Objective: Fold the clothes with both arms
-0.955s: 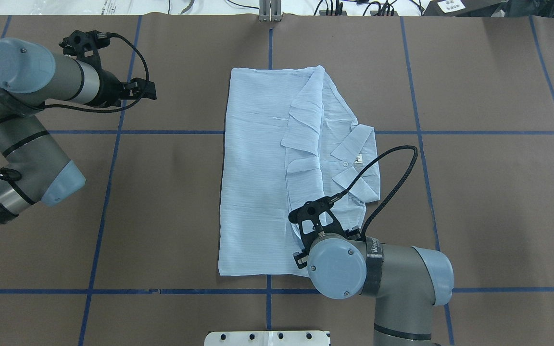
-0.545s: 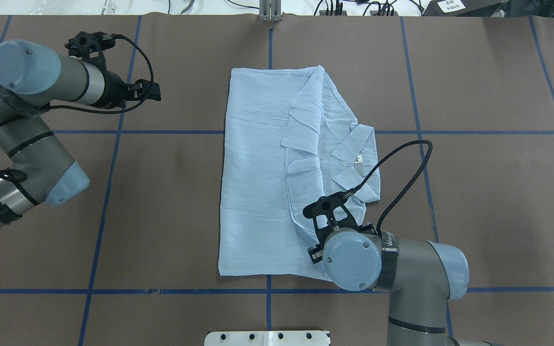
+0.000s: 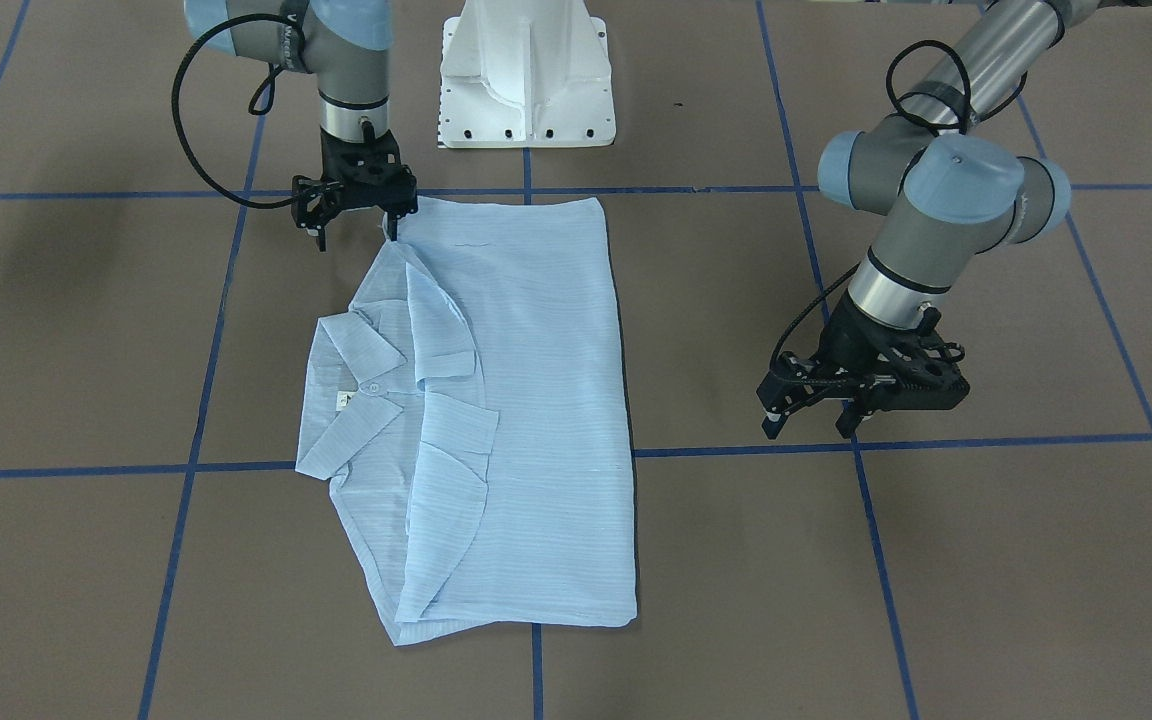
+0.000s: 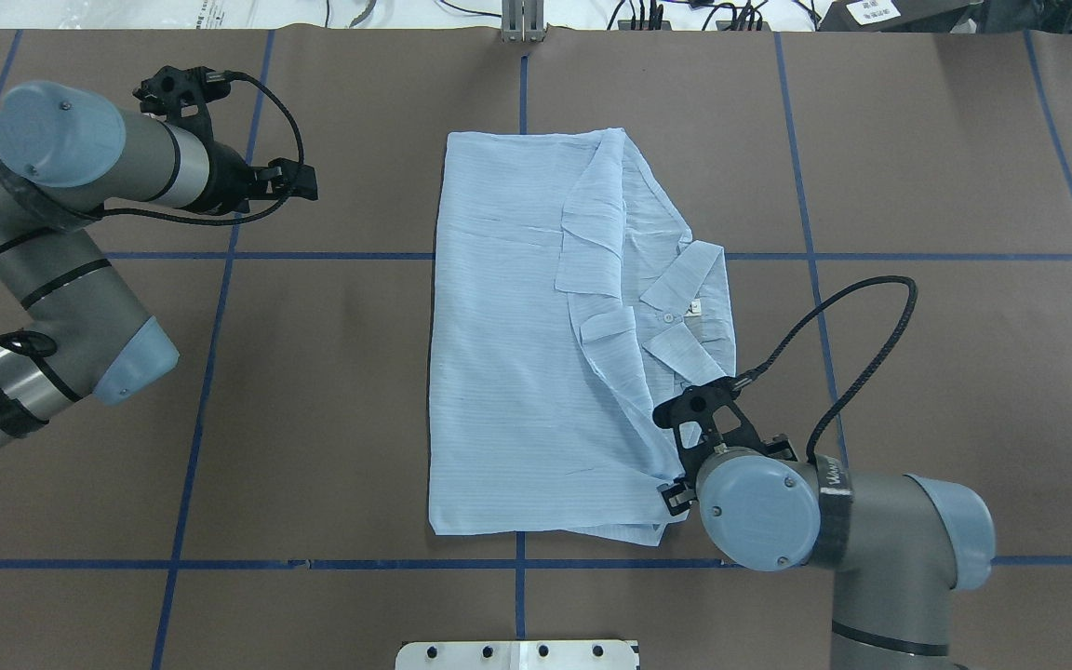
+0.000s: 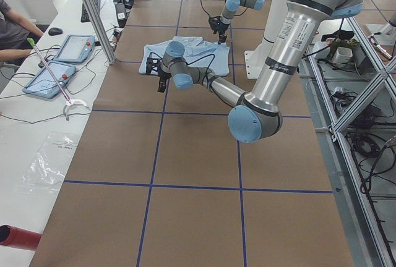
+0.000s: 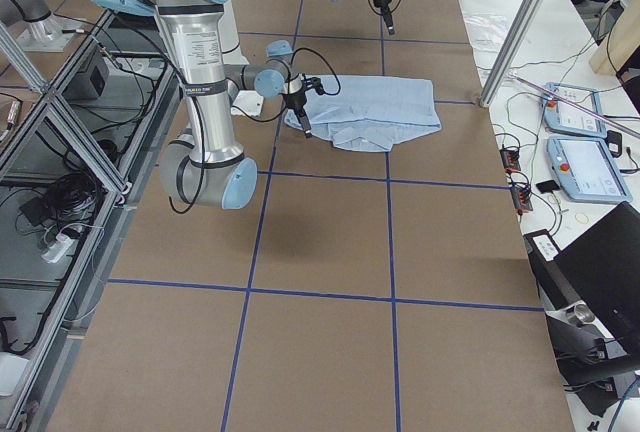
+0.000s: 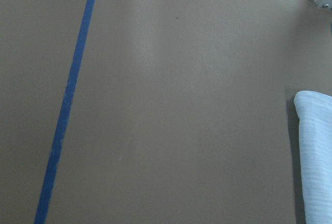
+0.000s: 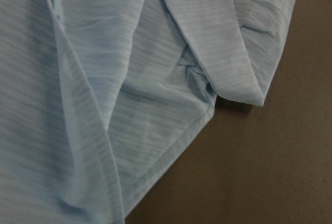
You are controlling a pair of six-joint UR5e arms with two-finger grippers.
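Observation:
The clothes are one light blue striped shirt (image 4: 499, 354), lying partly folded in the middle of the table, its collar (image 4: 685, 307) and white neck label toward my right arm. In the front-facing view the shirt (image 3: 536, 400) reaches to my right gripper (image 3: 356, 238), which points down and is open, one finger at the shirt's near corner. From overhead the right wrist covers most of that gripper (image 4: 674, 491). The right wrist view shows the collar tip and shirt edge (image 8: 104, 53), no fingers. My left gripper (image 3: 808, 430) hovers open over bare table, well apart from the shirt (image 7: 316, 156).
Brown table paper (image 4: 917, 391) is crossed by blue tape lines. The white pedestal base (image 3: 526, 80) stands at the robot's edge. In the side views a bench with tablets (image 5: 62, 50) runs along the far side, and a person (image 5: 9, 26) sits there.
My right gripper has moved rightward along the shirt's near edge, and the lower folded flap has shifted right with it. The left gripper has crept slightly toward the shirt.

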